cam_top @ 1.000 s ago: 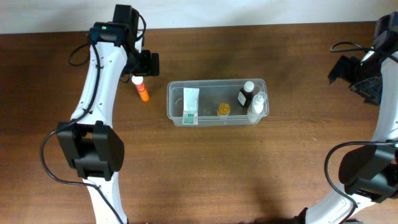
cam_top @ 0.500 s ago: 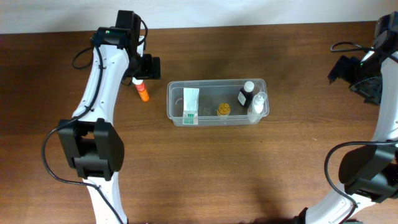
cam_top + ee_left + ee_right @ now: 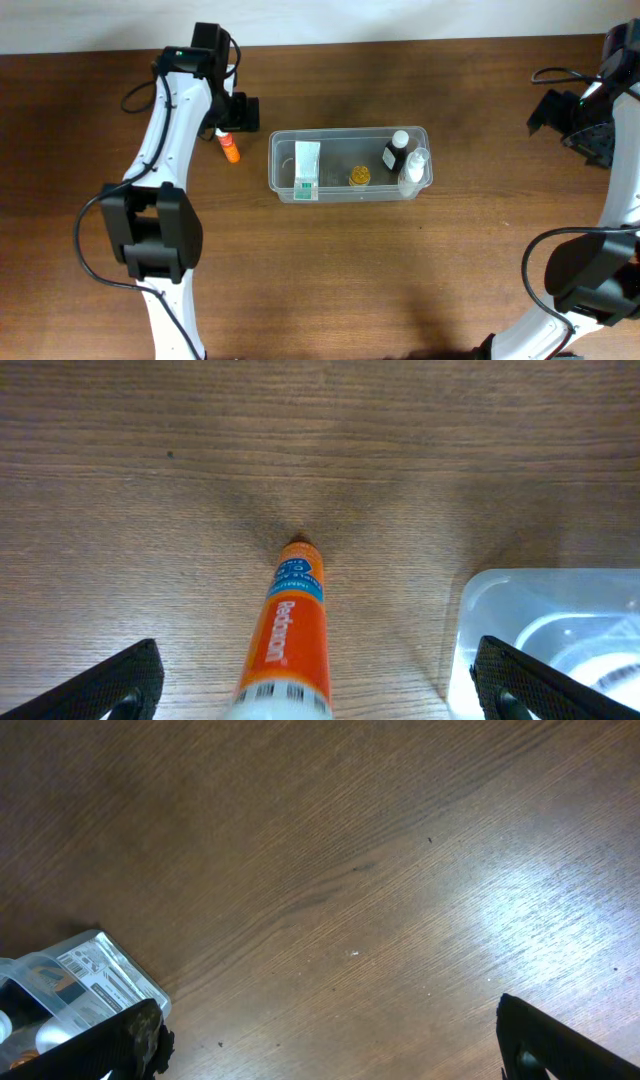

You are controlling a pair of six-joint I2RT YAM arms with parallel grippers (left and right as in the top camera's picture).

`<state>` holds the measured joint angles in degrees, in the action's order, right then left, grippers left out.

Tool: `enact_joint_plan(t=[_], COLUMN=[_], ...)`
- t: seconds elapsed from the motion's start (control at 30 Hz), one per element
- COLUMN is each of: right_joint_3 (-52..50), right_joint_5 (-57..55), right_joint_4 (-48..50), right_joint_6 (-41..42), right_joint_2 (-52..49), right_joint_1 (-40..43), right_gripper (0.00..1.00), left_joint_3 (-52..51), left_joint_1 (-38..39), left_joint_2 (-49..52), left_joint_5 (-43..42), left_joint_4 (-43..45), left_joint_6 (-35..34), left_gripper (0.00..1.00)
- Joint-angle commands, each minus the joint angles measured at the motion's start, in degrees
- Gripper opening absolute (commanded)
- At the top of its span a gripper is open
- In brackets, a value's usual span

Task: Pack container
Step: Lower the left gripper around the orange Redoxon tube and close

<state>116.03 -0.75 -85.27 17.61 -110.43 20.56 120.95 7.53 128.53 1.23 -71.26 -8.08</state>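
Note:
The clear plastic container (image 3: 345,132) stands mid-table and holds a white-and-green box (image 3: 307,168), a small amber item (image 3: 359,176), a dark bottle with a white cap (image 3: 396,152) and a clear bottle (image 3: 414,168). An orange tube with a white cap (image 3: 229,146) lies on the table just left of it. My left gripper (image 3: 232,120) is open above the tube's cap end; in the left wrist view the tube (image 3: 290,625) lies between the spread fingers (image 3: 315,690), with the container's corner (image 3: 540,620) at right. My right gripper (image 3: 585,125) is open and empty at the far right (image 3: 335,1050).
The brown wooden table (image 3: 330,270) carries nothing else. In the right wrist view a corner of the container (image 3: 70,980) shows at lower left. A white wall runs behind the table's far edge.
My left arm has lowered slightly over the orange tube. The tube, the container and the right arm have not moved.

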Motion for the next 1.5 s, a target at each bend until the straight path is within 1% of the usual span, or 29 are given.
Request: enact_joint_plan(t=[0.0,0.17,0.27,0.37,0.47,0.7,0.83,0.93,1.0,1.13,1.17,1.23,1.47], right_joint_3=[0.13,0.13,0.13,0.13,0.13,0.13,0.13,0.13,0.13,0.13,0.13,0.13,0.13], right_joint_5=[0.11,0.11,0.11,0.11,0.11,0.11,0.11,0.11,0.11,0.11,0.11,0.11,0.11], right_joint_4=[0.02,0.02,0.02,0.02,0.02,0.02,0.02,0.02,0.02,0.02,0.02,0.02,0.02], right_joint_6=[0.04,0.04,0.04,0.04,0.04,0.04,0.04,0.04,0.04,0.04,0.04,0.04,0.04], right_joint_2=[0.42,0.42,0.42,0.42,0.42,0.42,0.42,0.42,0.42,0.42,0.42,0.42,0.42], right_joint_1=[0.15,0.15,0.15,0.15,0.15,0.15,0.15,0.15,0.15,0.15,0.15,0.15,0.15], right_gripper=[0.98,0.98,0.98,0.98,0.98,0.98,0.98,0.98,0.98,0.98,0.98,0.98,0.98], left_joint_3=[-0.22,-0.22,-0.22,-0.22,-0.22,-0.22,-0.22,-0.22,-0.20,-0.04,0.09,0.35,3.54], left_joint_1=[-0.20,-0.20,-0.20,-0.20,-0.20,-0.20,-0.20,-0.20,-0.20,-0.20,-0.20,-0.20,-0.20], left_joint_2=[1.68,1.75,1.75,1.75,1.75,1.75,1.75,1.75,1.75,1.75,1.75,1.75,1.75], left_joint_5=[-0.42,-0.42,-0.42,-0.42,-0.42,-0.39,-0.39,-0.24,0.22,0.22,0.20,0.20,0.17], left_joint_4=[-0.11,0.13,0.13,0.15,0.15,0.15,0.15,0.15,0.15,0.13,0.11,0.09,-1.77], left_joint_6=[0.87,0.87,0.87,0.87,0.87,0.87,0.87,0.87,0.87,0.90,0.90,0.87,0.90], left_gripper=[0.99,0.98,0.85,0.73,0.65,0.51,0.45,0.35,0.33,0.32,0.29,0.27,0.26])
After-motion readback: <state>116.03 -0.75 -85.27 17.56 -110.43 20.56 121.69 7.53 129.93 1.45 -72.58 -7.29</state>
